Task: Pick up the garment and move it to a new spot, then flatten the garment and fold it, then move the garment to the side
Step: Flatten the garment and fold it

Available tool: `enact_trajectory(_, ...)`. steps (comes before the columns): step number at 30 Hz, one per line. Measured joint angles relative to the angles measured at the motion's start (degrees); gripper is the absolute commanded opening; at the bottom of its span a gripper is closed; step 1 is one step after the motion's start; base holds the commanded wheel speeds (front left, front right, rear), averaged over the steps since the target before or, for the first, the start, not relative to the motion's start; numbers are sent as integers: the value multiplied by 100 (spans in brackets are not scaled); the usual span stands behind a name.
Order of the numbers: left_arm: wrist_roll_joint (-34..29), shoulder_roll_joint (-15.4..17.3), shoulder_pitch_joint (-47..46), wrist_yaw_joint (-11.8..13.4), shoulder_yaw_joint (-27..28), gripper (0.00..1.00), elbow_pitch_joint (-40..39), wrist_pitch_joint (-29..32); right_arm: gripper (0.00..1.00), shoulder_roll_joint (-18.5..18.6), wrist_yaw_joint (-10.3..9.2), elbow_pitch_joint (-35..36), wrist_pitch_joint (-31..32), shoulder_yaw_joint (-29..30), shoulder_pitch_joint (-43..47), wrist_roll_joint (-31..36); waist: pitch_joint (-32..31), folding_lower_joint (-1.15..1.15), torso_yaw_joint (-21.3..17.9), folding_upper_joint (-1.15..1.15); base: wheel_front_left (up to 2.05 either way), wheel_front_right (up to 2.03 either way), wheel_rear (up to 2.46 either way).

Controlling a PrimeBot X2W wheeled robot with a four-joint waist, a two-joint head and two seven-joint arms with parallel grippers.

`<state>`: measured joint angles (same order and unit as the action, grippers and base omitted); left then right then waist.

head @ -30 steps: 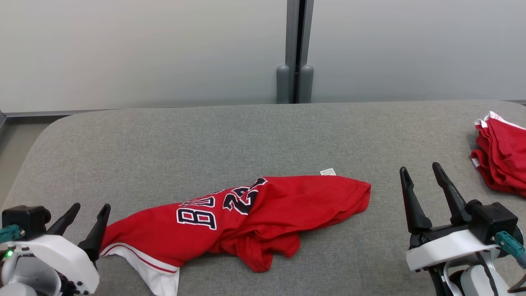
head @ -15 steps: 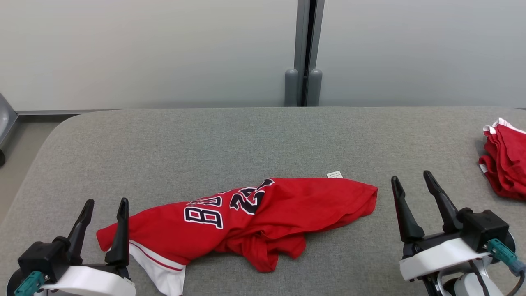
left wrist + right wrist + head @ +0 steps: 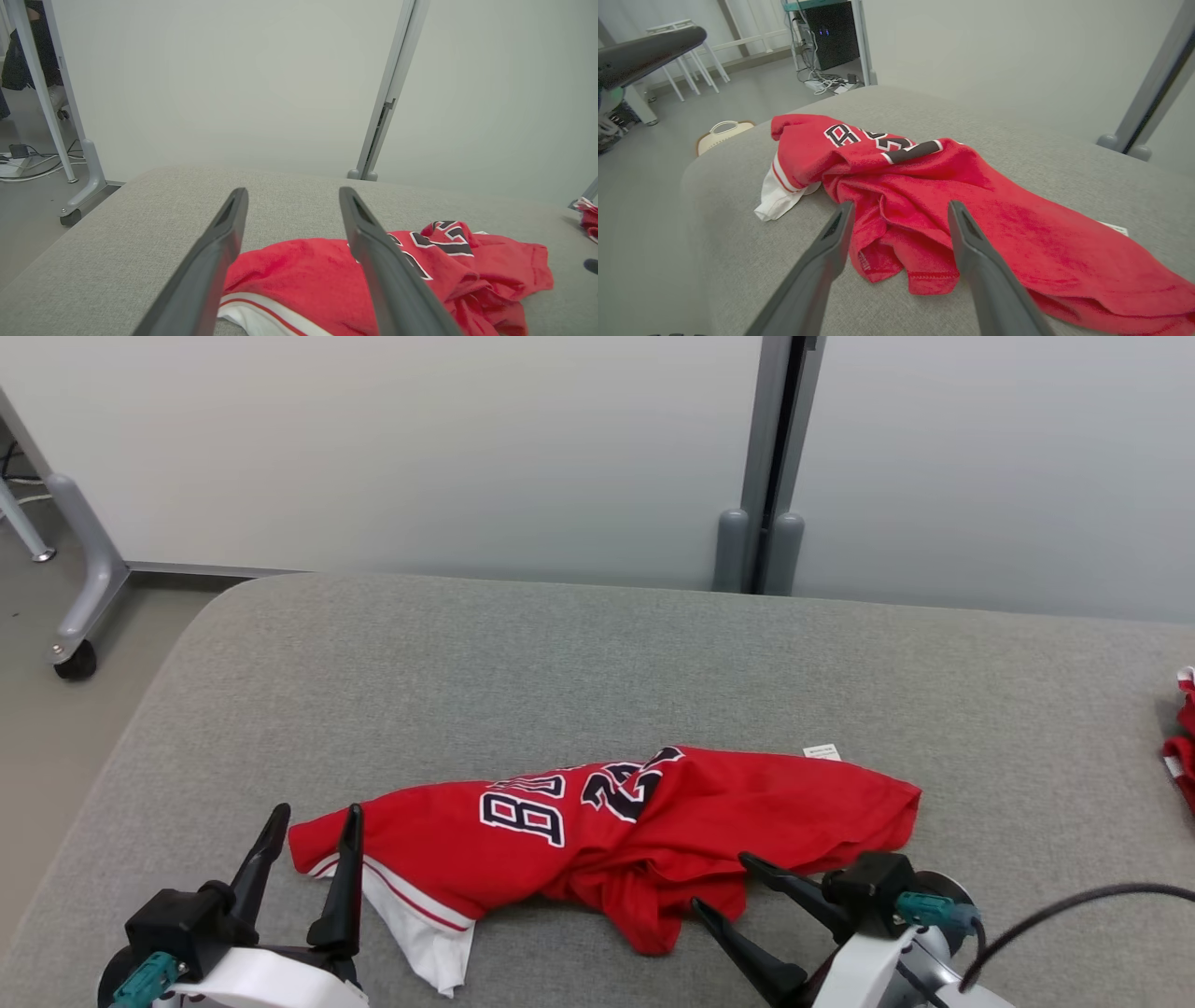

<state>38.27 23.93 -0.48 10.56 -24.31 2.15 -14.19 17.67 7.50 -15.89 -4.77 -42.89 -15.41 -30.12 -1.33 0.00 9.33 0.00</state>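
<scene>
Table: the grey fabric-covered table carries everything you need.
Left gripper: the left gripper stands at the left end of the cloth, its two long dark fingers apart and with nothing between them.
Garment: the crumpled red jersey with black-and-white letters lies in the near middle of the table, between both grippers. Its white hem with a red stripe is at the left end, and a small white label is at the far edge.
Right gripper: the right gripper stands at the near edge of the red jersey, fingers also spread and empty, pointing at the bunched fold.
Far right: a red cloth pile lies well apart; leave it alone.
Step, in my judgement: you are approaching for the first pick, before the move to a new spot.
How to do it well: lower each gripper until one finger slides under the cloth. Take the white hem on the left and the bunched fold on the right, close fully, then lift both sides together and level.
Risk: if you pinch only the top layer, the red jersey may hang twisted and be harder to flatten.
</scene>
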Motion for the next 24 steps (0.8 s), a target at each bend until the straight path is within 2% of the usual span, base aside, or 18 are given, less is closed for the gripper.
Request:
enact_trajectory(4,-3,-88,-82,-47,-81,100,107,5,100,87,0,-226,410,-472,-356,-326,-17,0,243,0,0,0,0)
enact_trajectory(11,4,-165,-154,-137,-142,100,326,3,100,113,0,-823,1000,-784,-821,-489,33,0,622,0,0,0,0)
enact_trajectory(12,5,-174,-169,-144,-144,100,355,3,53,100,0,-895,1072,-787,-873,-525,39,0,665,0,0,0,0)
enact_trajectory(14,8,-201,-186,-152,-151,100,398,1,21,79,0,-1000,1193,-815,-941,-546,48,0,735,0,0,0,0)
enact_trajectory(15,8,-209,-186,-167,-154,100,421,-3,0,67,0,-1035,1241,-838,-962,-584,52,0,758,0,0,0,0)
enact_trajectory(21,15,-249,-186,-193,-149,100,505,-22,0,121,0,-1042,1332,-992,-1031,-709,55,0,738,0,0,0,0)
enact_trajectory(24,20,-246,-184,-202,-142,100,538,-24,0,254,0,-795,1259,-1112,-1084,-856,48,0,635,0,0,0,0)
